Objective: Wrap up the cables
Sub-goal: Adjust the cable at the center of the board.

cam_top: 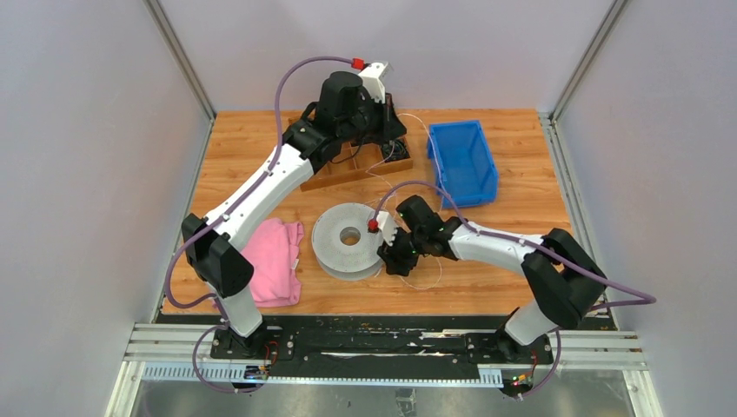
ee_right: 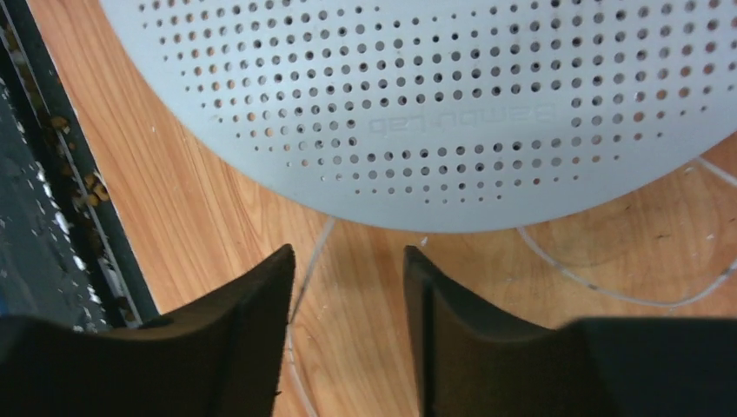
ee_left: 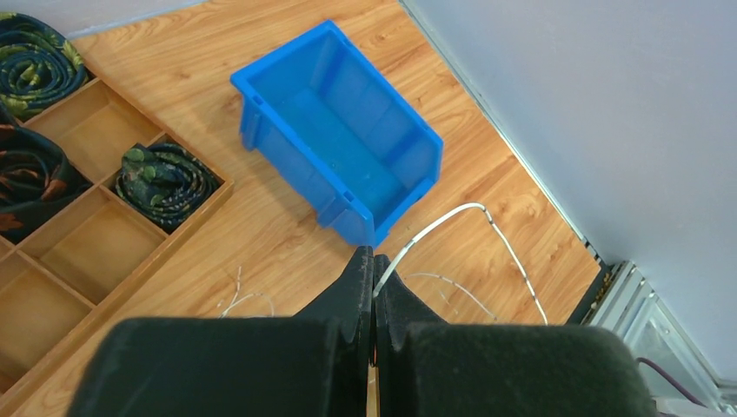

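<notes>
The cable is a very thin white-grey wire. In the left wrist view it point(ee_left: 469, 207) arcs over the wood right of the blue bin, and one end runs into my left gripper point(ee_left: 374, 263), which is shut on it. From above, that gripper point(cam_top: 388, 142) is at the far middle, over the wooden tray. My right gripper point(ee_right: 348, 259) is open, low over the table at the near edge of the grey perforated spool point(ee_right: 434, 104). A strand of cable point(ee_right: 313, 256) lies between its fingers, close to the left one. From above, the right gripper point(cam_top: 394, 259) is beside the spool point(cam_top: 348, 239).
A blue bin point(cam_top: 462, 162) stands at the back right. A wooden divider tray point(ee_left: 78, 234) holds dark coiled bundles point(ee_left: 165, 176). A pink cloth point(cam_top: 274, 261) lies at the front left. More wire loops point(ee_right: 608, 294) lie by the spool.
</notes>
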### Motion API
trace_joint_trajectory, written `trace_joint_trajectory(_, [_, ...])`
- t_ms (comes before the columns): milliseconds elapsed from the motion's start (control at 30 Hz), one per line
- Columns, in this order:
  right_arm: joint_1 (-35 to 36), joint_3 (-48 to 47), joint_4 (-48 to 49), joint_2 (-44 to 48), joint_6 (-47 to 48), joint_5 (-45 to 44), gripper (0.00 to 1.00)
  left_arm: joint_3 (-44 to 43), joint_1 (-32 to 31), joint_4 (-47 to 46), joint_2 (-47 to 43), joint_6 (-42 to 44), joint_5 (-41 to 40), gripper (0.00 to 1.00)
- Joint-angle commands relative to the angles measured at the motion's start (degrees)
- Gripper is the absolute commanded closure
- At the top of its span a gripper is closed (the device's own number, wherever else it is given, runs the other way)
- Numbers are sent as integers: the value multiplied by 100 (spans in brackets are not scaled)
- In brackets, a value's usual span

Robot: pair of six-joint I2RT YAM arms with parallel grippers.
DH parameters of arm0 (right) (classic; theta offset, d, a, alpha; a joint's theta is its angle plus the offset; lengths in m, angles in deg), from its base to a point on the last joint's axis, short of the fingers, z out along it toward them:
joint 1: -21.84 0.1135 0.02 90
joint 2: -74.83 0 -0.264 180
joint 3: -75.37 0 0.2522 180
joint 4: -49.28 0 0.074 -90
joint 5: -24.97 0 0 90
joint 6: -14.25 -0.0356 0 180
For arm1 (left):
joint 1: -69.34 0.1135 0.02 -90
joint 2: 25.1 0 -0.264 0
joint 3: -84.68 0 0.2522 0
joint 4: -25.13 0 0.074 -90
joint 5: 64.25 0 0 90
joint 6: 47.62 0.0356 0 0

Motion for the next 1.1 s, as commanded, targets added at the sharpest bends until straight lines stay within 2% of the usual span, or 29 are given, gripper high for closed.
trace_joint_trajectory(0, [159, -349, -134, -67, -33, -402, 65, -146, 32, -74, -108, 2, 94, 100])
trace_joint_trajectory(100, [159, -530, -572, 168, 354, -727, 89, -74, 64, -77, -182, 105, 45, 100])
trace_joint_trajectory(200, [127, -633, -1223, 622, 1030, -1540, 98, -35, 162, -98, -284, 220, -35, 100])
trace_joint_trajectory(333, [-382, -443, -1994, 1461, 1474, -2496, 99, -112, 403, -95, -425, 478, -185, 100])
trace_joint_trajectory(567, [-2476, -632, -3023, 2575, 2037, -3204, 99, -447, 858, 88, -560, 823, -569, 100])
trace_joint_trajectory(733, [-3697, -1449, -3412, 2641, 2358, -3576, 99, -459, 1089, 107, -685, 1068, -924, 100])
trace_joint_trajectory(900, [-4880, -2175, -3497, 2476, 2638, -3594, 99, -484, 1234, 93, -816, 1436, -1457, 100])
trace_joint_trajectory(1067, [-5686, -2796, -3555, 2353, 2833, -3556, 99, -451, 1388, 21, -938, 1827, -1994, 100])
